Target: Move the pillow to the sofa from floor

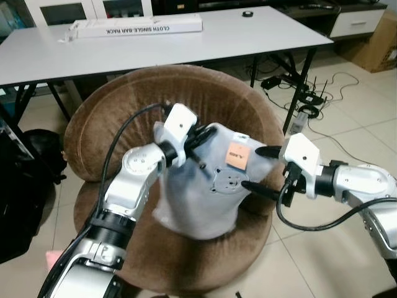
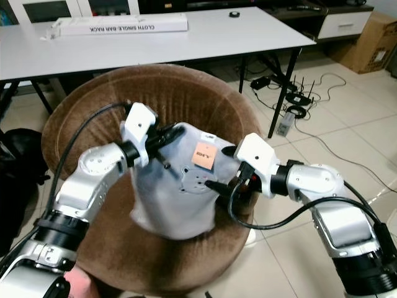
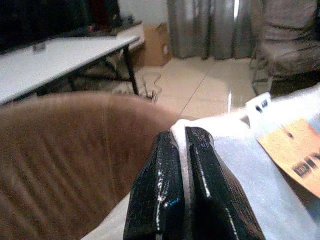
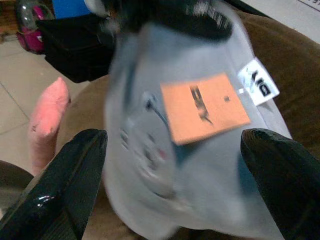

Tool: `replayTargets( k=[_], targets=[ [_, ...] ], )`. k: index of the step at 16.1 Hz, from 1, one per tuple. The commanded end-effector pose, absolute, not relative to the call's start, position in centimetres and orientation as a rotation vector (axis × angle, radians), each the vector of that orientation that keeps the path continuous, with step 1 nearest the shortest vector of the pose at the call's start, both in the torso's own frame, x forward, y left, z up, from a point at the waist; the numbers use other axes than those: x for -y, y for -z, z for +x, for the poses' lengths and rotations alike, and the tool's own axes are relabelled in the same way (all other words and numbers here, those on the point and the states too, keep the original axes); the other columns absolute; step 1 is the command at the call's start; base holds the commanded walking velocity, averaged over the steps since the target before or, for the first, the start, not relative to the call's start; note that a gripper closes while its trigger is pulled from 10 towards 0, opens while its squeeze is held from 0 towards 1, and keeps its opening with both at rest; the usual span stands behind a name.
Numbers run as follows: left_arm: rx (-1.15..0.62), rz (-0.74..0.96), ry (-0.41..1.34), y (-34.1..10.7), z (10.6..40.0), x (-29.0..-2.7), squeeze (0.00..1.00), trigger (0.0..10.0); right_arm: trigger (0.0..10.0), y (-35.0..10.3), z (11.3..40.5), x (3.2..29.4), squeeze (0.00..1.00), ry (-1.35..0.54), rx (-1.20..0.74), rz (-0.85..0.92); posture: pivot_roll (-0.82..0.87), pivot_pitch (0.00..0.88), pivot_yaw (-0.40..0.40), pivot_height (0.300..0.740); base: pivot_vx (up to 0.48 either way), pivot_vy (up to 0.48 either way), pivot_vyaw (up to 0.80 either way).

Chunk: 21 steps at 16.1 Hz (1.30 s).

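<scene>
Pillow first: a pale grey, soft fabric pillow point(image 1: 205, 186) with an orange paper tag point(image 1: 237, 155) hangs upright just above the seat of a round brown velvet sofa chair point(image 1: 124, 105), its long axis running roughly top to bottom, its lower end at or just above the cushion; contact cannot be confirmed. The left tool point(image 1: 197, 138) has its two black fingers pressed together on the pillow's upper edge, pinching a fold of fabric. The right tool point(image 1: 260, 169) is spread wide, one finger above and one below, at the pillow's right side beside the tag, not gripping it. The pillow lies between both arms, carried by the left. Behind the chair stands a white surface point(image 1: 236, 37) bearing a long white box point(image 1: 133, 26).
</scene>
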<state>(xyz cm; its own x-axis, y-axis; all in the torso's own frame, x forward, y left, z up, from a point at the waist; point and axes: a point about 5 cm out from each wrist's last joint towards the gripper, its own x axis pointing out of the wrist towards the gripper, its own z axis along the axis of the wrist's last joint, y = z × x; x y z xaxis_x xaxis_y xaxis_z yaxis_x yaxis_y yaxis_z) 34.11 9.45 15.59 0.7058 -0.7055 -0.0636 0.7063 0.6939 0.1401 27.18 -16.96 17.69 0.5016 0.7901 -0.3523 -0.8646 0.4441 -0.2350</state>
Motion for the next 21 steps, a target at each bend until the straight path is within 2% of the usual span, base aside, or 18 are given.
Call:
replayTargets(
  k=[1, 4, 6, 9, 12, 16, 21],
  targets=[
    [-0.014, 0.157, 0.728, -15.1, 34.8, -10.1, 0.0, 10.0, 10.0, -17.9, 26.9, 15.5, 0.0, -1.101, -0.187, -0.408, -0.01, 0.0, 0.002, 0.74, 0.0, 0.0, 0.0],
    [-0.137, 0.172, 0.566, -10.7, 35.4, -11.8, 0.0, 10.0, 10.0, -15.8, 26.7, 13.8, 0.0, -1.1, -0.215, -0.441, -0.03, 0.0, -0.011, 0.74, 0.0, 0.0, 0.0],
    [-0.182, 0.209, 0.44, -9.9, 36.0, -13.3, 0.0, 10.0, 10.0, -14.7, 27.7, 13.4, 0.0, -1.002, -0.222, -0.46, -0.03, 0.0, -0.017, 0.74, 0.0, 0.0, 0.0],
    [-0.178, 0.287, 0.333, -10.3, 37.0, -15.1, 0.0, 10.0, 10.0, -14.5, 27.9, 12.4, 0.0, -0.984, -0.196, -0.442, -0.05, 0.0, -0.016, 0.74, 0.0, 0.0, 0.0],
    [-0.144, 0.396, 0.321, -11.6, 37.8, -15.9, 0.0, 10.0, 10.0, -13.7, 27.7, 12.1, 0.0, -0.972, -0.198, -0.494, -0.08, 0.0, -0.017, 0.74, 0.0, 0.0, 0.0],
    [-0.078, 0.568, 0.349, -13.4, 38.5, -16.4, 0.0, 10.0, 10.0, -13.0, 27.6, 12.4, 0.0, -0.791, -0.179, -0.447, -0.12, 0.0, -0.016, 0.74, 0.0, 0.0, 0.0],
    [-0.038, 0.647, 0.476, -14.2, 38.6, -15.3, 0.0, 10.0, 10.0, -13.1, 26.1, 12.7, 0.0, -0.714, -0.171, -0.415, -0.19, 0.0, -0.009, 0.74, 0.0, 0.0, 0.0]
  ],
)
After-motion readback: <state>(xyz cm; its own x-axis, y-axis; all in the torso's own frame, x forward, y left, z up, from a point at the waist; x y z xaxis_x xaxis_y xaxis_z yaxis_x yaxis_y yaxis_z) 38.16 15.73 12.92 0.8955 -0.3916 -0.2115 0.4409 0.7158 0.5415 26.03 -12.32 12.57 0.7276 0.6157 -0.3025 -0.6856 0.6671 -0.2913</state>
